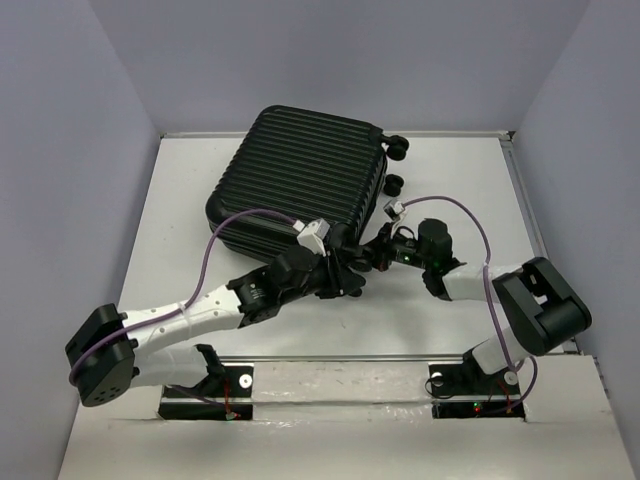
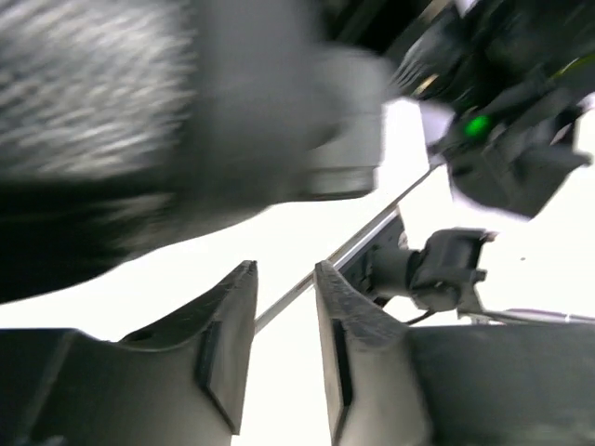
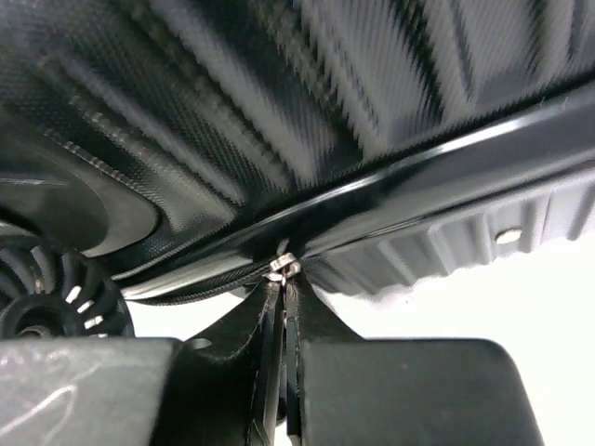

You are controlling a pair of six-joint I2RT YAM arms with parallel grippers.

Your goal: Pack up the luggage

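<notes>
From above, the luggage point(image 1: 300, 175) lies closed and flat, skewed, at the far middle of the table point(image 1: 180, 230). Both arms reach to its near right corner, with the left gripper point(image 1: 348, 268) just beside the right gripper point(image 1: 372, 250).

The left wrist view is blurred. Its fingers point(image 2: 232, 307) stand apart with nothing between them.

In the right wrist view the fingers are pressed together at the luggage's seam, apparently pinching the small silver zipper pull point(image 3: 284, 268), near a caster wheel point(image 3: 56, 297).
</notes>
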